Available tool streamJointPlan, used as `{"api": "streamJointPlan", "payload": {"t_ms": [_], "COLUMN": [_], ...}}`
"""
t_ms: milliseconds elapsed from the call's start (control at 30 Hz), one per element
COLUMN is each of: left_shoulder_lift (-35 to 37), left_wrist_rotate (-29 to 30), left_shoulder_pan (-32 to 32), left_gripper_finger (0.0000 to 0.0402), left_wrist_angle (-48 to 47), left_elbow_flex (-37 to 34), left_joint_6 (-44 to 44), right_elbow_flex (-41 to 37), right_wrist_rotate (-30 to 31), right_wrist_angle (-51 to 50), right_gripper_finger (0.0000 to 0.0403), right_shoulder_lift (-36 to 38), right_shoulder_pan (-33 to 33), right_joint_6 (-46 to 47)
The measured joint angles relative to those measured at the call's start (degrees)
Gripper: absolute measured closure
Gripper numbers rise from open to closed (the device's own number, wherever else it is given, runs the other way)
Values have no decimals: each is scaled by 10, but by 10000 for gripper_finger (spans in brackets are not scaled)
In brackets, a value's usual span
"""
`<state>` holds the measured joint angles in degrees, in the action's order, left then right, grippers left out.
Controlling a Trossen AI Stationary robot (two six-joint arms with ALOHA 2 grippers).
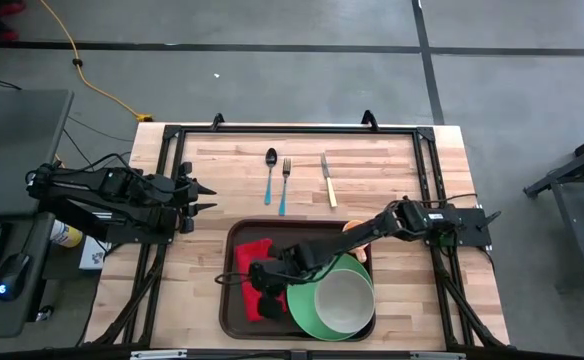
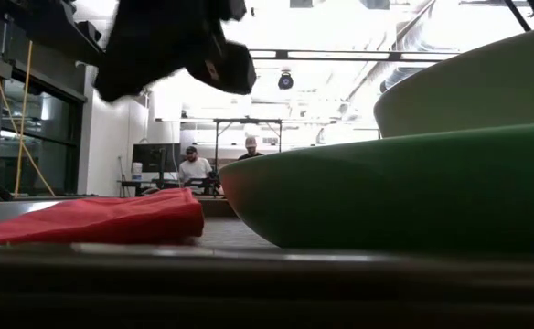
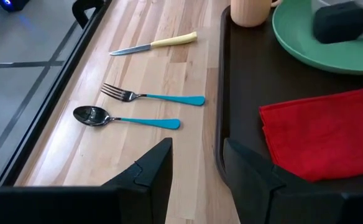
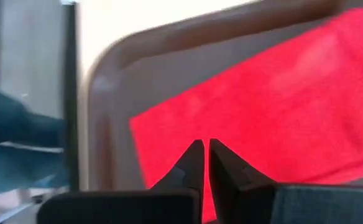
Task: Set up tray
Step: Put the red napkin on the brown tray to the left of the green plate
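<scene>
1. The tray [image 1: 234, 300] sits on the worktop [image 1: 187, 280] at the near edge, in the middle. It is dark brown with a raised rim.
2. The right gripper [image 4: 201, 163] hangs over the tray, just above the red cloth [image 4: 262, 106]. Its fingers [image 4: 188, 165] are closed, tips almost touching, with nothing between them.
3. Beside those fingers, toward the right arm's base, is the green plate [image 1: 307, 305] with a pale bowl [image 1: 344, 300] in it. The plate fills much of the tray, so little bare tray is left there.
4. On the other side of the right fingers the cloth ends and a thin strip of tray runs to the rounded rim.
5. The left gripper [image 3: 197, 171] waits above the worktop's left edge, well apart from the tray. Its fingers [image 3: 153, 174] are open and hold nothing.
6. Ahead of the left fingers lie a spoon [image 3: 122, 117], a fork [image 3: 150, 96] and a knife [image 3: 153, 44] – side by side on bare wood, apart from each other, with free worktop around them.
7. A tan cup [image 3: 251, 11] stands past the plate; it is cut off in the left wrist view and mostly hidden under the right arm in the high view.
8. In the low view the plate and bowl block the right part of the sight – the right gripper is only a dark shape up top.
9. Two people sit far back in the room, too small to make out.
</scene>
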<state>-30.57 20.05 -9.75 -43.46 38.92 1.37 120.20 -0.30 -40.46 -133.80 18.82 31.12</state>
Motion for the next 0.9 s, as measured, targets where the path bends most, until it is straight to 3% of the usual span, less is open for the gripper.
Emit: {"api": "streamJointPlan", "payload": {"t_ms": [133,367,900], "left_shoulder_lift": [0,0,0], "left_wrist_rotate": [0,0,0], "left_shoulder_pan": [0,0,0], "left_gripper_finger": [229,229,229], "left_wrist_angle": [0,1,1], "left_elbow_flex": [0,0,0], "left_joint_6": [0,4,4], "right_elbow_flex": [0,-1,0], "right_wrist_rotate": [12,-36,-58], "right_wrist_angle": [-9,-29,-37], "right_gripper_finger": [403,402,402], "right_shoulder_lift": [-5,-27,-30], "right_shoulder_pan": [-36,-88,-116], "right_joint_6": [-13,-42,-98]}}
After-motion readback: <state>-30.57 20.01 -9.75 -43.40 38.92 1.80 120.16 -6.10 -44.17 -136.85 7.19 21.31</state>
